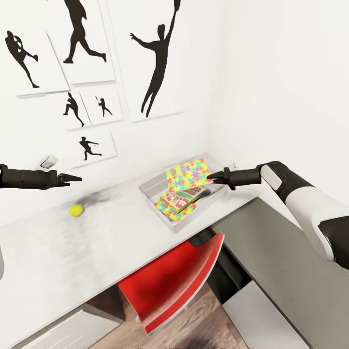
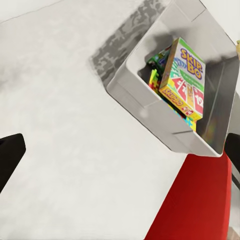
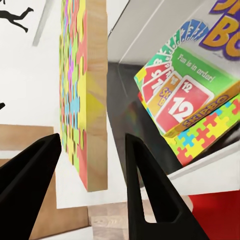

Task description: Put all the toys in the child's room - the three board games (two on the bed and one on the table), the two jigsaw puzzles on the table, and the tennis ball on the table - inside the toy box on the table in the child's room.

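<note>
From the head camera, the right hand [image 1: 212, 178] reaches over the toy box [image 1: 151, 188], which sits on the desk [image 1: 58, 247] near the corner of the wall. A jigsaw puzzle [image 1: 188, 174] is held tilted in the air over the box, and the tip of the hand is right at its edge. The SKIP-BO box [image 1: 182, 198] lies inside the toy box on top of another jigsaw puzzle [image 1: 166, 210]. The tennis ball [image 1: 75, 210] sits alone on the desk, well apart from the box. The left hand [image 1: 72, 178] hangs in the air above the desk, near the ball but not touching it. Its tips look close together here. A red chair [image 1: 169, 281] is tucked under the desk.

From the left wrist camera, the two dark fingers [image 2: 9, 155] are far apart at the picture's edges, so this hand is open and holds nothing. The toy box [image 2: 145, 107] and the SKIP-BO box [image 2: 184, 80] show beyond it.

From the right wrist camera, the tilted jigsaw puzzle [image 3: 85, 95] is between the two fingers [image 3: 145, 185]. The hand is holding it.

I think the step now is getting this puzzle into the box. Next, the right hand should lower the puzzle into the box and let go. Then the ball needs picking up. It is round and could roll off.
</note>
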`<state>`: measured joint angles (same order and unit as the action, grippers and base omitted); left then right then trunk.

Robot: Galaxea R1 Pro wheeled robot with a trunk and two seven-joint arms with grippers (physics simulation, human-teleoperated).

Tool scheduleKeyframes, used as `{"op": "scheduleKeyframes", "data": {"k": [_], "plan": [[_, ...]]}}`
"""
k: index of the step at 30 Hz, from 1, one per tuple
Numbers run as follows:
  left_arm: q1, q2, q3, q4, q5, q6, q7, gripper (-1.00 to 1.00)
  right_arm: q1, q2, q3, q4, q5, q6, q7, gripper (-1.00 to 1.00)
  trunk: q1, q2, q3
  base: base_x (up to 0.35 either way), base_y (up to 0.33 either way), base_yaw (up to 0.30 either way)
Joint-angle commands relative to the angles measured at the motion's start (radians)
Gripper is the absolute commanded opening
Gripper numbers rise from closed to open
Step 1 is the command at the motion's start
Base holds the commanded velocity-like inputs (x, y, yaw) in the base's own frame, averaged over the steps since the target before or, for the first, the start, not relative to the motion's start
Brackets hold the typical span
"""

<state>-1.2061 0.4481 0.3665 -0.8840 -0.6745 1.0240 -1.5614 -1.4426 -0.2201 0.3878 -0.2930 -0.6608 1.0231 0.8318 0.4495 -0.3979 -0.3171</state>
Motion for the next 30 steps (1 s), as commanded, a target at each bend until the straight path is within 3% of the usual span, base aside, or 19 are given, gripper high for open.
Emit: {"op": "scheduleKeyframes", "data": {"k": [1, 11, 17, 24, 26, 30], "plan": [[-0.001, 0.0, 0.002, 0.0, -0.01, 0.01, -0.009, 1.0, -0.001, 0.0, 0.004, 0.0, 0.003, 0.001, 0.007, -1.0, 0.001, -0.002, -0.004, 0.0, 0.0, 0.0], [-0.001, 0.0, 0.002, 0.0, -0.01, 0.01, -0.009, 1.0, -0.002, 0.029, 0.003, 0.0, 0.003, 0.003, 0.005, -1.0, 0.001, -0.002, -0.02, 0.0, 0.0, 0.0], [-0.001, 0.0, 0.003, -0.001, -0.009, 0.01, -0.009, 1.0, -0.002, 0.063, 0.003, 0.0, 0.003, 0.003, 0.004, -1.0, 0.001, -0.002, -0.03, 0.0, 0.0, 0.0], [-0.002, 0.002, 0.008, -0.001, -0.008, 0.011, -0.009, 1.0, 0.003, 0.068, 0.002, 0.0, 0.003, 0.003, 0.008, -1.0, 0.001, -0.002, -0.038, 0.0, 0.0, 0.014], [-0.003, 0.002, 0.009, -0.001, -0.001, 0.012, -0.009, 1.0, 0.005, 0.068, 0.002, 0.0, 0.003, 0.003, 0.009, -1.0, 0.001, -0.002, -0.039, 0.0, 0.0, 0.006], [-0.003, 0.006, 0.007, -0.001, 0.044, 0.013, -0.009, 1.0, 0.009, 0.068, 0.001, 0.0, 0.003, 0.003, 0.011, -1.0, 0.001, -0.002, -0.039, 0.0, 0.0, 0.002]]}}
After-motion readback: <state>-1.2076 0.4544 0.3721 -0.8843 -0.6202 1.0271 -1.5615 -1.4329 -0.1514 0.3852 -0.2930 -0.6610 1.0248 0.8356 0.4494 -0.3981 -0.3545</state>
